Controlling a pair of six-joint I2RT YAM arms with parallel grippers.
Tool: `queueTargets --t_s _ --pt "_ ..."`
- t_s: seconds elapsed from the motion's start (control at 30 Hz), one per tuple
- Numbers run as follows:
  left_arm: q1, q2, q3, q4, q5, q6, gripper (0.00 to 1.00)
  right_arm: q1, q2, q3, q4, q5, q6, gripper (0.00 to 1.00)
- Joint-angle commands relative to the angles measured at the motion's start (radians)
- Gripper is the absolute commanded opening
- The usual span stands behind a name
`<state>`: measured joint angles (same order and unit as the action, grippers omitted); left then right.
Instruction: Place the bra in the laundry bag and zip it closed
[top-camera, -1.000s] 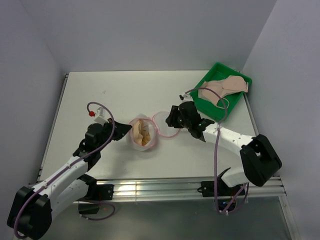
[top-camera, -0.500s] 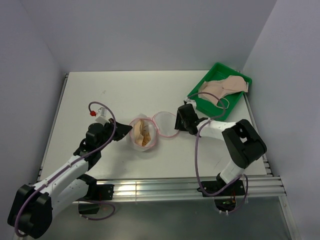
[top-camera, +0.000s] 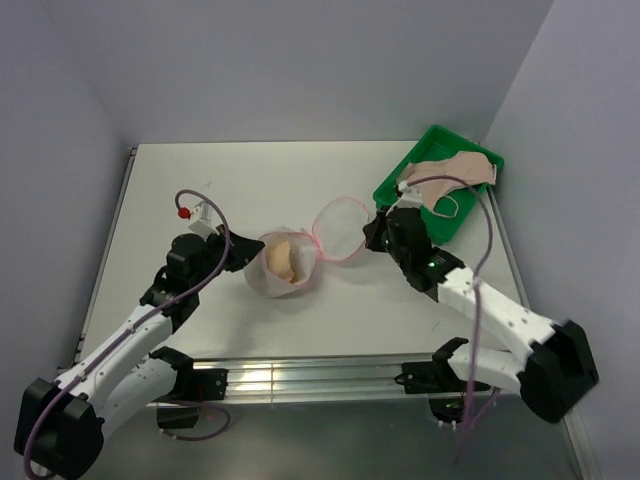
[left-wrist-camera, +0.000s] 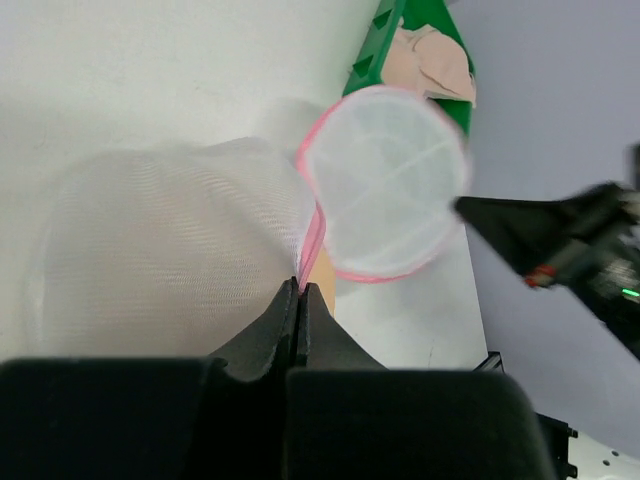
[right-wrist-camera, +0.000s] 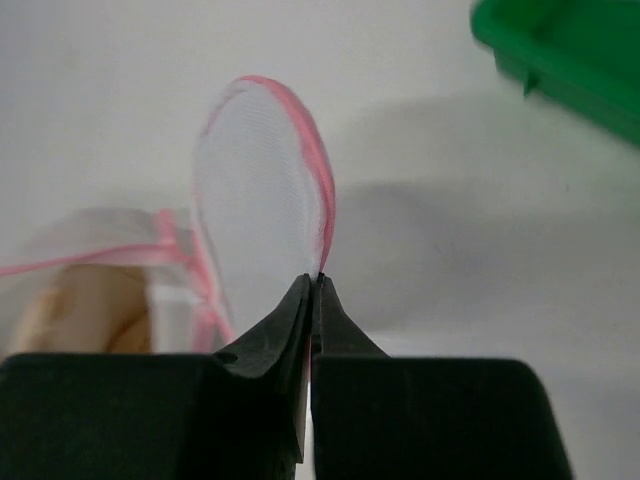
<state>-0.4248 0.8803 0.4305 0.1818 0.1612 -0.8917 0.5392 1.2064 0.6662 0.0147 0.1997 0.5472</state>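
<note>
Left gripper (left-wrist-camera: 300, 290) has jaws pressed together, pinching the pink-trimmed rim of the laundry bag (top-camera: 266, 278) on its left side. Right gripper (right-wrist-camera: 315, 281) is also clamped, nipping the pink edge of the bag's round mesh lid (top-camera: 340, 228), which is lifted upright off the table (top-camera: 220, 180). The bag sits mid-table between the arms with its mouth open. The bra (top-camera: 284, 258) is inside the bag, peach fabric showing. Another peach garment (top-camera: 455, 170) lies in the green tray (top-camera: 386, 192) at the far right.
</note>
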Motion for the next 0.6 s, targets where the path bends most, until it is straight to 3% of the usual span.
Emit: queueTargets --t_s 0.0,0.13,0.3,0.43,0.57 --pt "0.006 -0.053 0.131 -0.086 0.015 0.062 0.0 0.097 -0.227 0.157 -0.135 0.122 -0.072 0.0" --pt "0.011 -0.057 0.229 -0.168 -0.017 0.123 0.0 0.251 -0.317 0.301 -0.216 0.216 -0.119 0.0" --pt "0.041 -0.038 0.264 -0.193 0.072 0.086 0.0 0.271 -0.208 0.429 -0.301 0.227 -0.144 0.0" --pt "0.043 -0.067 0.356 -0.254 -0.012 0.138 0.0 0.318 -0.311 0.427 -0.194 0.224 -0.168 0.0" --pt "0.06 -0.011 0.321 -0.231 -0.017 0.123 0.0 0.32 -0.205 0.451 -0.226 0.138 -0.144 0.0"
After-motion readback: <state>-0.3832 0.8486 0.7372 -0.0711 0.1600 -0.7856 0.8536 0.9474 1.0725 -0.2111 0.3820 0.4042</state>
